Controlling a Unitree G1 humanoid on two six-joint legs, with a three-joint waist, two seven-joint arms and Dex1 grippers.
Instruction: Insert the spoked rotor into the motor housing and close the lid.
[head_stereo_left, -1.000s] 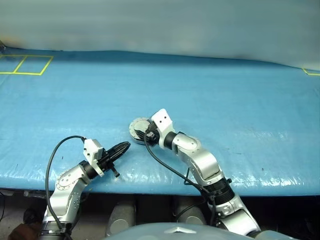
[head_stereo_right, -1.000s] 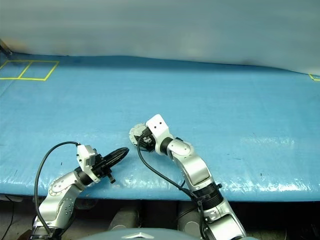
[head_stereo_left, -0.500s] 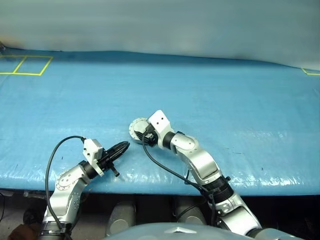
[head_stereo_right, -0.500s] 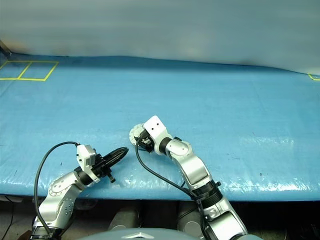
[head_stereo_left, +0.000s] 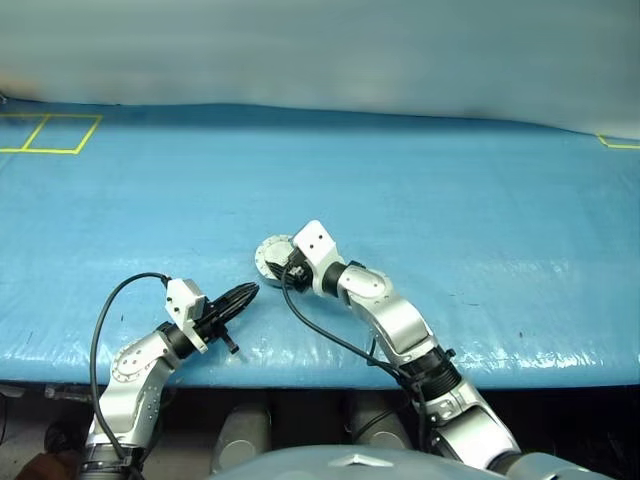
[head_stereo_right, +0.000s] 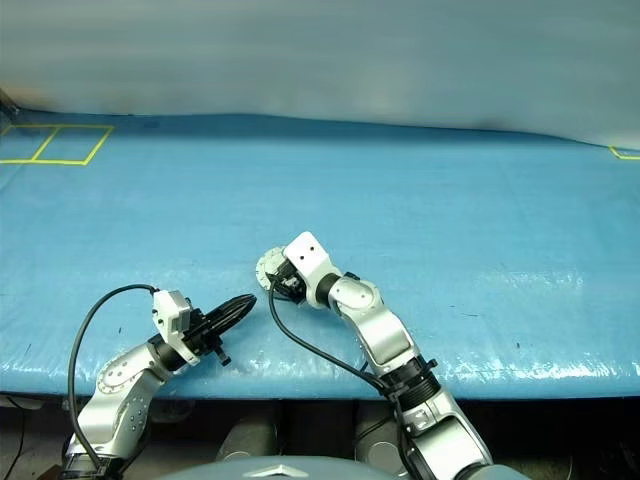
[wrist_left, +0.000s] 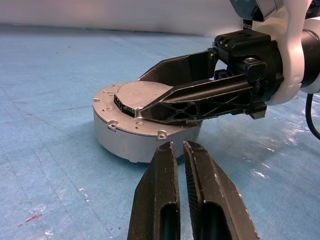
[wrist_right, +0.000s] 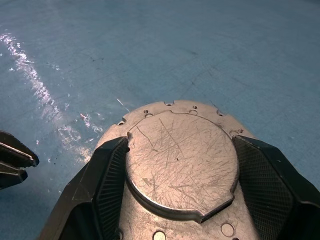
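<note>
Housing (wrist_left: 131, 134) is sitting on the blue mat (head_stereo_left: 450, 200), near the front edge and roughly midway between my two arms, with the lid (wrist_right: 181, 162) lying shut on top, its plain scratched grey face turned up. I am seeing nothing of what is inside the closed case.

My right gripper (wrist_right: 182, 175) is reaching in from the right, pointing forward and to the left and tipped a little downward. Its jaws are standing wide, one finger (wrist_right: 105, 185) on each side of the lid's raised centre disc, the ribbed pads lying just beside the disc's edge. From the left wrist view those fingers seem to be lying across the top of the case, though I cannot tell whether the pads are really pressing on the disc or only flanking it.

My left gripper (wrist_left: 180, 150) is hovering low over the mat, just left of the housing and apart from it, pointing level toward it. Its jaws are closed, the two black fingers (wrist_left: 162, 190) nearly touching, gripping nothing.

Yellow lines (head_stereo_left: 50, 132) are marking squares at the mat's far left corner.
</note>
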